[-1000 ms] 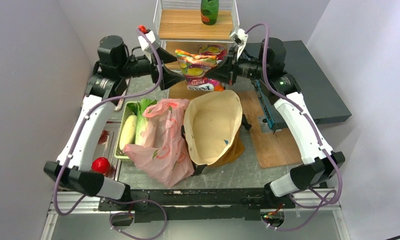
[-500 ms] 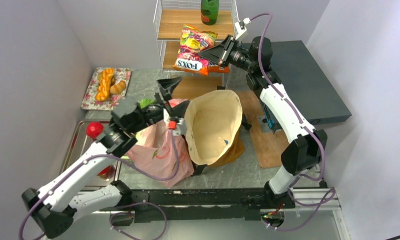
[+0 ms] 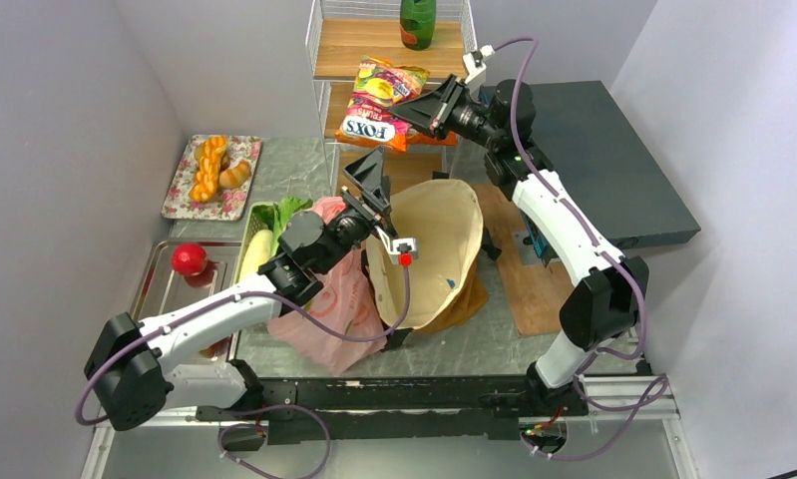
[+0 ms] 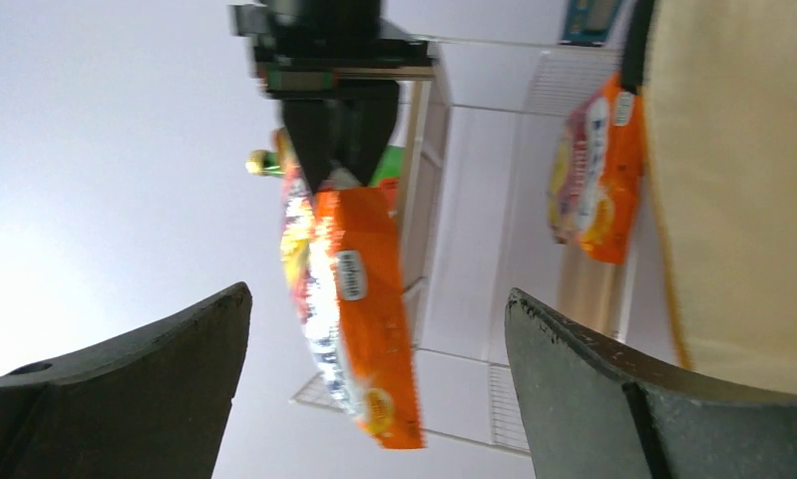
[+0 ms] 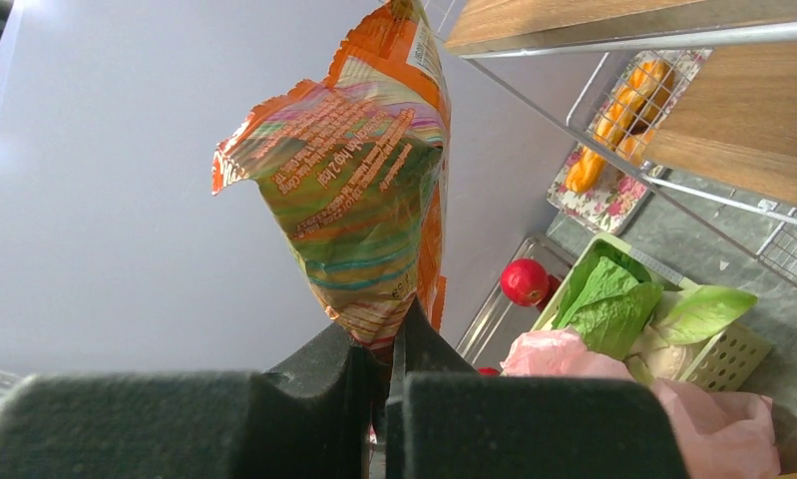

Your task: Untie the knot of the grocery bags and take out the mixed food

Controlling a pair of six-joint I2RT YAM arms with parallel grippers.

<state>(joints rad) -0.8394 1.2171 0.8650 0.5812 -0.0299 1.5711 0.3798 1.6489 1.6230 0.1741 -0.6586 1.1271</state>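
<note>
The left tool (image 3: 369,190) has let go of the snack packet (image 3: 379,98) and dropped back, its jaws wide and empty. Now only the right tool (image 3: 414,108) pinches it, hanging from its tips. That packet is out of the tote (image 3: 429,249), so the left tool is free for more.

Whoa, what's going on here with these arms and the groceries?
The right fingers are pinched shut on an orange snack packet, held up before the wire shelf. The left fingers stand open and empty over the pink bag and the open brown tote. Greens and a red fruit lie at the left.
</note>
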